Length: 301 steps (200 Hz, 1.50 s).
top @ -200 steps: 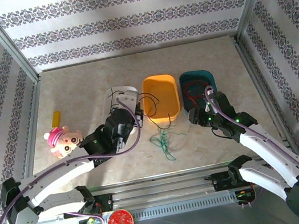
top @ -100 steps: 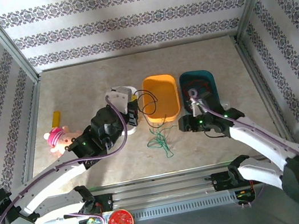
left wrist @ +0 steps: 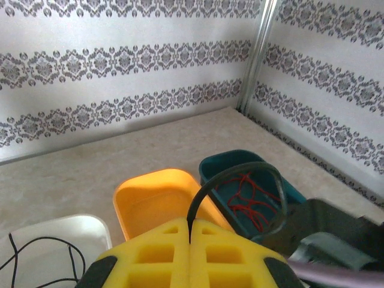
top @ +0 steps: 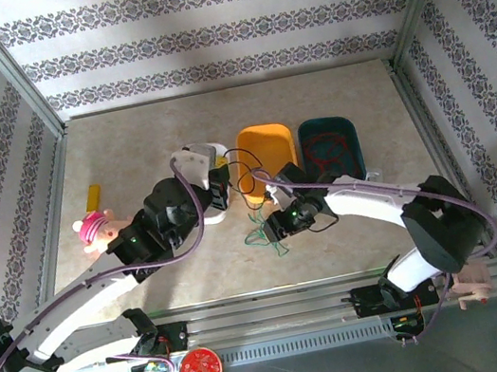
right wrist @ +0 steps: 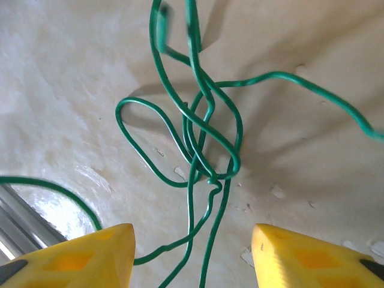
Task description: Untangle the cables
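The left gripper (left wrist: 189, 231) is closed on the black cable (left wrist: 191, 216), which is looped up in front of the teal tray (left wrist: 234, 157); the red cable (left wrist: 249, 192) is coiled inside that tray; the orange tray (left wrist: 150, 198) and white tray (left wrist: 60, 223) are set alongside. The right gripper (right wrist: 192, 231) is held open and empty over the green cable (right wrist: 211, 175), which is tangled on the table (right wrist: 72, 90); a pink doll (top: 95, 232) is seen well apart.

Left arm (top: 94, 295): stretched forward and rightward from its base.
Left gripper (left wrist: 190, 243): fingers pressed together, pinching a black cable (left wrist: 192, 210).
Right arm (top: 366, 194): elbow bent sharply, forearm swung leftward.
Right gripper (right wrist: 192, 246): pointing down, jaws parted.
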Available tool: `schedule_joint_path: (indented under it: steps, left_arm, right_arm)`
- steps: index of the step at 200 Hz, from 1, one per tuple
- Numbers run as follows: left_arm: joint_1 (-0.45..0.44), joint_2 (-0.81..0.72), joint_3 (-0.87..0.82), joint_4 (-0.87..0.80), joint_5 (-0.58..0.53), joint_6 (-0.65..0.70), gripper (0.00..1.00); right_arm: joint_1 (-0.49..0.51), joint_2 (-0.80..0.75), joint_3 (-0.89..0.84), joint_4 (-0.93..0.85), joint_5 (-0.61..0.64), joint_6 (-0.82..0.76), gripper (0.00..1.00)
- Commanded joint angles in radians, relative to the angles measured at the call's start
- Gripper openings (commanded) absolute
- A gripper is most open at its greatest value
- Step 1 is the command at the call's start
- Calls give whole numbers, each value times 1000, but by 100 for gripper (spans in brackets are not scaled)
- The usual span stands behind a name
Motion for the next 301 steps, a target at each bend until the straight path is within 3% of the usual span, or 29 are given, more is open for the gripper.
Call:
schedule_joint_path:
  steps: [1, 65, 149, 182, 233, 262, 277, 301]
  left_arm:
    - [3, -32, 52, -33, 4, 0, 0]
    - [3, -96, 104, -40, -27, 59, 0]
    - [3, -174, 240, -104, -61, 158, 0]
    - [3, -138, 295, -182, 18, 159, 0]
    - [3, -47, 398, -374, 277, 162, 0]
    - [2, -36, 413, -359, 417, 138, 0]
    - [2, -31, 394, -354, 401, 137, 0]
    - [2, -17, 323, -343, 243, 124, 0]
  right_arm:
    - [16, 51, 48, -49, -27, -55, 54]
    - [13, 152, 21, -99, 86, -22, 52]
    - [-39, 121, -71, -46, 81, 37, 52]
    - [-38, 115, -69, -45, 86, 38, 52]
    - [-75, -160, -128, 35, 218, 52, 52]
    - [-142, -299, -156, 58, 251, 63, 53]
    - [-158, -348, -166, 59, 259, 56, 53]
    - [-166, -414, -186, 49, 307, 59, 53]
